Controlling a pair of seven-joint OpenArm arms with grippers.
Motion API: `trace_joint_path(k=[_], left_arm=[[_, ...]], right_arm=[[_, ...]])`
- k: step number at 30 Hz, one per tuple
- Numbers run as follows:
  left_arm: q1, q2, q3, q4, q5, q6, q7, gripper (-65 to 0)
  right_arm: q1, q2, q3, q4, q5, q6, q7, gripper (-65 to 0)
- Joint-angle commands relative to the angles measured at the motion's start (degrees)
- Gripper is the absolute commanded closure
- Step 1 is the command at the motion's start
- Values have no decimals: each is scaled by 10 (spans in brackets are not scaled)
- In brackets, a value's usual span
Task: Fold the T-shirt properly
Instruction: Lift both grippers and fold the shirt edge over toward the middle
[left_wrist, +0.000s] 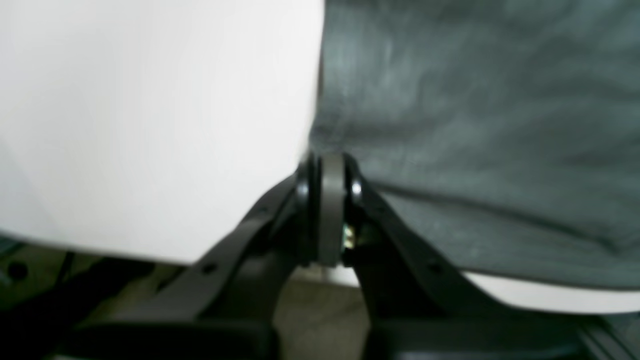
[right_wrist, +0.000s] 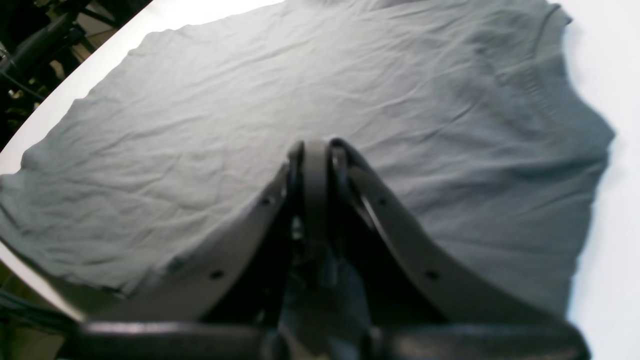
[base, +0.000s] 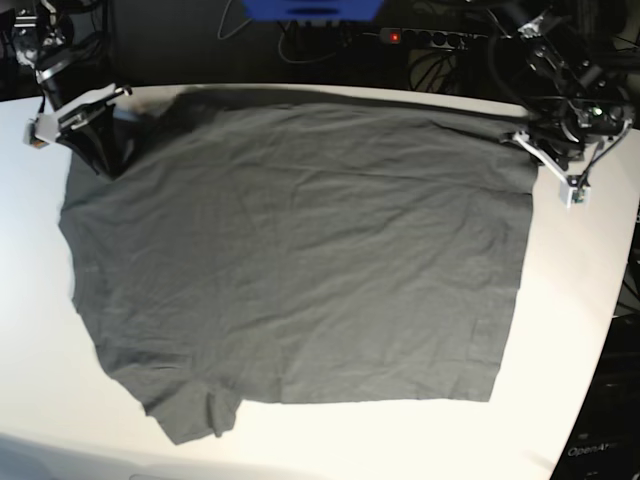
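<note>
A white table (base: 40, 300) with a rounded far edge fills the base view; behind it the room is dark, with cables and a power strip (base: 432, 37) showing a red light. The shirt (base: 300, 250), dark grey, soft and finely creased, lies over most of the table, its far edge held up by the grippers, one short sleeve (base: 190, 410) at the near left corner.

Only the base view takes in the whole garment and both arms at its far corners. The right wrist view adds the wrinkles across the cloth and a ribbed hem along its right side. The left wrist view shows a straight shirt edge against bare table.

The right gripper (right_wrist: 316, 150) is clenched, its dark curved fingers meeting at the tips above the cloth, pinching the shirt's far corner. The left gripper (left_wrist: 327, 167) is likewise clenched at the shirt's edge, pinching the cloth. Both wrist views are soft, and the gripper bases block their lower parts.
</note>
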Motion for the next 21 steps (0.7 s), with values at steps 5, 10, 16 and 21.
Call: trace_joint_path(k=[5, 10, 16, 21], left_arm=[[-25, -6, 1, 11, -3, 1, -2, -23], [-47, -5, 0, 11, -3, 1, -2, -23], [-84, -3, -2, 11, -3, 1, -2, -23], [-111, -3, -2, 4, -2, 1, -2, -23]], right_arm=[[21, 25, 9, 7, 8, 5, -10, -3], [55, 26, 9, 7, 8, 5, -45, -3], [94, 34, 9, 7, 8, 5, -80, -3], [128, 42, 9, 5, 8, 5, -108, -3]])
